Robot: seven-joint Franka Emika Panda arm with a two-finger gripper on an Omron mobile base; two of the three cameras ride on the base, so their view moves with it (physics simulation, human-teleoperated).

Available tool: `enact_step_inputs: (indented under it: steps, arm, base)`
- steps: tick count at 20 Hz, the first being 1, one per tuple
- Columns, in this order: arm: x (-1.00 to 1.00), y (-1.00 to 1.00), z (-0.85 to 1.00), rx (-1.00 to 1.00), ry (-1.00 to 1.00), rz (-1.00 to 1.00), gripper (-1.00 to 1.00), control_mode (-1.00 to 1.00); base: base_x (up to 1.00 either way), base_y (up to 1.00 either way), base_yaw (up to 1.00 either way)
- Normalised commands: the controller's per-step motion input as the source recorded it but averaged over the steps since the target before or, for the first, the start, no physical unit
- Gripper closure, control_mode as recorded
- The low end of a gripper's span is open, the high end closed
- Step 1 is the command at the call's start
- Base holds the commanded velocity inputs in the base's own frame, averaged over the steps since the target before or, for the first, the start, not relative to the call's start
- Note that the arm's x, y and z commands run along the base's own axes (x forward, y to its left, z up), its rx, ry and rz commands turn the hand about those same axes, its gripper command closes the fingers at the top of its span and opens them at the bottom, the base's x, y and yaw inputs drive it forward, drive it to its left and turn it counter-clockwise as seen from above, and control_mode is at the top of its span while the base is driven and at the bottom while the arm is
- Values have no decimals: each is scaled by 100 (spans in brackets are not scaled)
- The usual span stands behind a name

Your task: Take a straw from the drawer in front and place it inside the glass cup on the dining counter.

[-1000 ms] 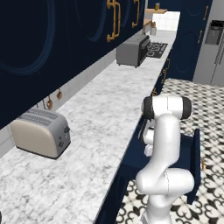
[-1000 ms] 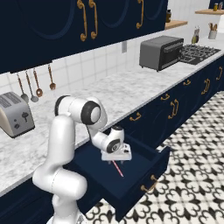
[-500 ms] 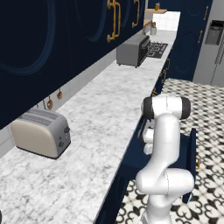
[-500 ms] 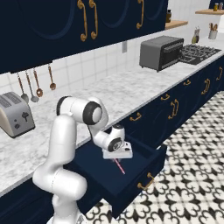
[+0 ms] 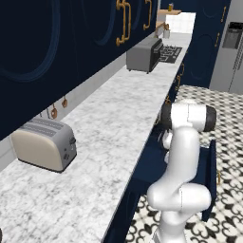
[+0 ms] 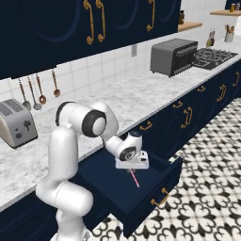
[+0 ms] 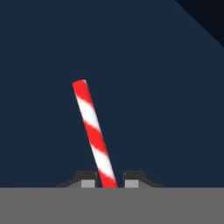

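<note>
Claw seen low inside open drawer, fingers drawn narrow around lower end of straw — straw between them. Straw angled out over navy drawer floor, pink shaft glimpsed below claw in right base view. Toaster set on marble counter — well apart.

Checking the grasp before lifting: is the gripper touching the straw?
Touching. In the hand view the gripper has its fingertips on both sides of the straw, the left one touching it, a gap showing at the right one.
</note>
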Motion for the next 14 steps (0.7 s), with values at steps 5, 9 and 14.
enact_step_inputs:
  steps: [5,9,14]
  arm:
    - [-54,-4,100,8,-9,-5,100,-100]
    - [-59,13,100,0,-11,-12,100,-100]
    - [-12,36,100,0,-1,-18,100,-100]
  base:
    - [0,0,0]
    - [0,0,0]
    - [0,0,0]
